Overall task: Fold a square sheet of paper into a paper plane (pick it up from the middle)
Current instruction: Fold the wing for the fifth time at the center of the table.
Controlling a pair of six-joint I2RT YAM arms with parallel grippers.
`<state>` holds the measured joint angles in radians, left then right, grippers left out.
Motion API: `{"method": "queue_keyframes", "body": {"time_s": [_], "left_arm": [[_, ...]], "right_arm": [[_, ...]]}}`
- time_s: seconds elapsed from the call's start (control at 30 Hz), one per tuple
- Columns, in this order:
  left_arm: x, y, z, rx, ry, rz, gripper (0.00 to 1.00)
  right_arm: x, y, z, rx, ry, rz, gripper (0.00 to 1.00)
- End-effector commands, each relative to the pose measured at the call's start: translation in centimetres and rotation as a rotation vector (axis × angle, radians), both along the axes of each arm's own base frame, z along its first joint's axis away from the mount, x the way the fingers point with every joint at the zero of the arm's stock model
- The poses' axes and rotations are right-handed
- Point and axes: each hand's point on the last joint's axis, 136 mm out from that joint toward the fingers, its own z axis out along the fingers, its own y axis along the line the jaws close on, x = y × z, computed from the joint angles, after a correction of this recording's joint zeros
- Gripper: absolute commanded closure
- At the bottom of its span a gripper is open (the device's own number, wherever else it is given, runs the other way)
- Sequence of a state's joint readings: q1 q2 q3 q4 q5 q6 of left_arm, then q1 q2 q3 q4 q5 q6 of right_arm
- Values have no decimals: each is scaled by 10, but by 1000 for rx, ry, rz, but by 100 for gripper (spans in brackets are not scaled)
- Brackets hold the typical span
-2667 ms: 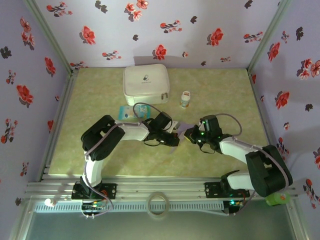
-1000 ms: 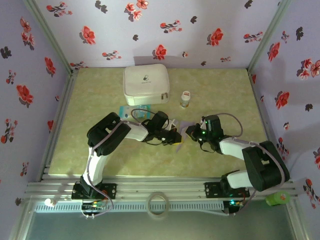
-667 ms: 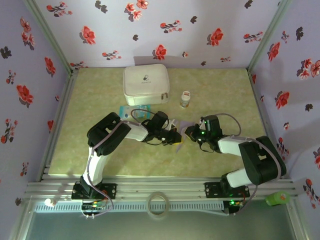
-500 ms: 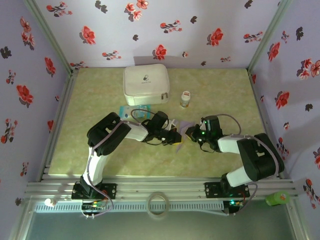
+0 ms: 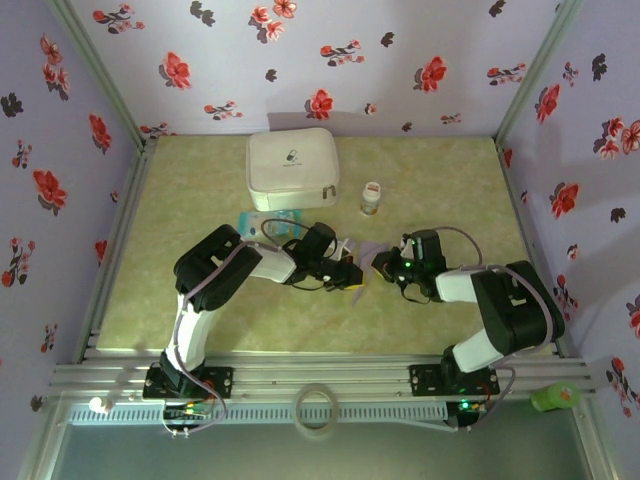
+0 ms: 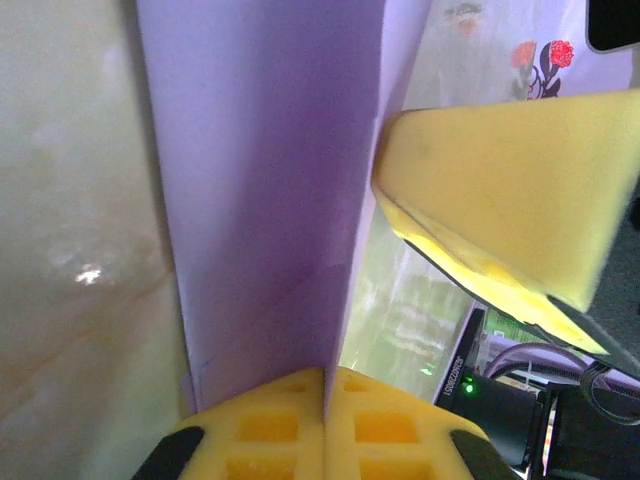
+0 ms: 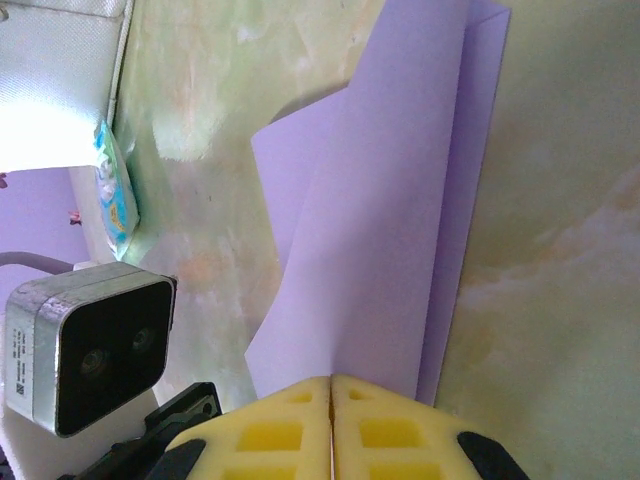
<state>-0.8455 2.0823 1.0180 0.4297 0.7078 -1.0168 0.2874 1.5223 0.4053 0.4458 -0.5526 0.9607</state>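
Case (image 5: 292, 168): we take this white zip case, at the far side of the table (image 5: 200, 310), as our landmark.
Packet (image 5: 268, 224): we see the teal-and-white packet lying flat just in front of the case's left front corner.
Left gripper (image 5: 350, 277): it sits in front of the case, a little right of it. In its wrist view we see its yellow pads (image 6: 265, 430) pressed together with no gap, pinching an edge of the paper (image 6: 260, 200).
Paper: lavender and folded into overlapping layers with long straight creases. It lies in front of the case and to its right, held between the two grippers. We cannot tell whether it touches the table.
Bottle (image 5: 371, 198): a small white one, upright, just right of the case's right front corner.
Right gripper (image 5: 386, 266): the farthest right of the case, facing the left gripper. We see its pads (image 7: 270, 440) closed tight on the paper's opposite edge.
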Motion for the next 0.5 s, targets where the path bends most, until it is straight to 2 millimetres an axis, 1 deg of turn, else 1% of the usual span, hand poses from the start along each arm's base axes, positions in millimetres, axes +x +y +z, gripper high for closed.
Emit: {"method": "queue_keyframes", "body": {"time_s": [0.0,0.33,0.47], "left_arm": [[1,18,-29,86,48,58,100],[2,23,-32,95,66,79,100],[3,24,-34,104,70,85,100]], "right_arm": [[7,4,4,5,-29,34,92],[13,6,-1,8,-20,48,92],[14,4,-4,1,-12,41,92]]}}
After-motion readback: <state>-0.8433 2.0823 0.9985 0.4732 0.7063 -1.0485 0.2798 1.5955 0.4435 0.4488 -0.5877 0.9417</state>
